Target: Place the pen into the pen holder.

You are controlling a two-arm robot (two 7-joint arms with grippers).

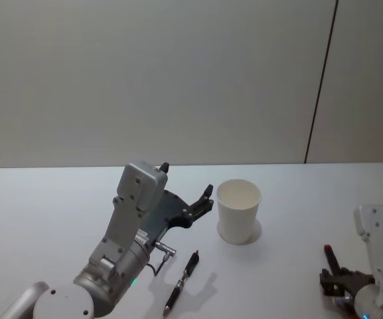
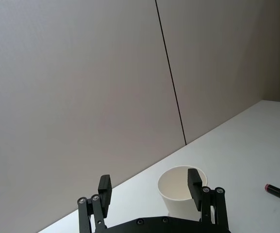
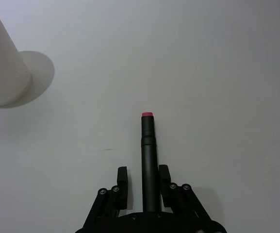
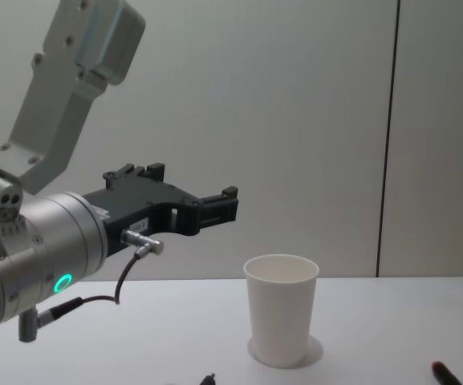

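The pen holder, a plain white paper cup, stands upright mid-table. It also shows in the chest view. A black pen with a red end lies low over the table at the right. My right gripper has its fingers close on either side of the pen's barrel. In the head view that gripper sits near the front right corner. Another dark pen lies on the table in front of the cup. My left gripper hangs open and empty above the table, just left of the cup.
The white table stretches bare to the left and behind the cup. A grey wall with a dark vertical seam closes the back.
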